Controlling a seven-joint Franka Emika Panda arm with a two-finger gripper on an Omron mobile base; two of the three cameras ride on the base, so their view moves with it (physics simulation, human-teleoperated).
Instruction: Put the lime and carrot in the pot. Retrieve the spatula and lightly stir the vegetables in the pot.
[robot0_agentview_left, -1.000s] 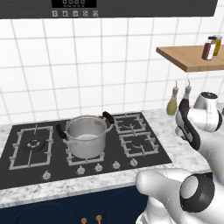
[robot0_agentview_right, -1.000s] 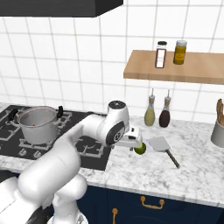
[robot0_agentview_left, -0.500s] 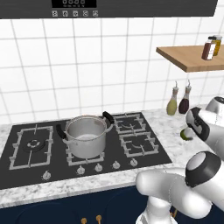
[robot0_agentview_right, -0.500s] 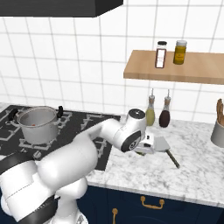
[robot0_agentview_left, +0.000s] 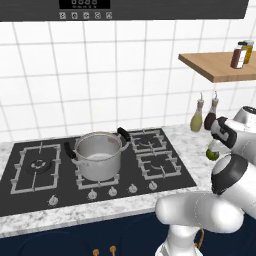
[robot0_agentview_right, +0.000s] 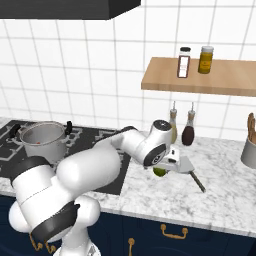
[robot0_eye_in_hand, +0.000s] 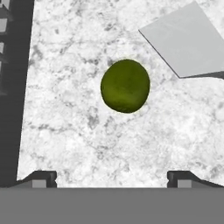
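Gripper (robot0_eye_in_hand: 112, 177) spread wide above the marble bench (robot0_eye_in_hand: 78, 131); I see the small round yellow-green lime (robot0_eye_in_hand: 125, 85) resting directly ahead between the tips, beside the light-grey flat spatula blade (robot0_eye_in_hand: 186, 41).

Speckled white marble tabletop (robot0_eye_in_hand: 65, 131) | black gas hob (robot0_agentview_left: 100, 167) set into it at left | lime (robot0_eye_in_hand: 125, 85) resting on bare marble | grey spatula (robot0_eye_in_hand: 188, 41) lying flat just beside lime | 2 bottles (robot0_agentview_right: 181, 127) standing by tiled wall
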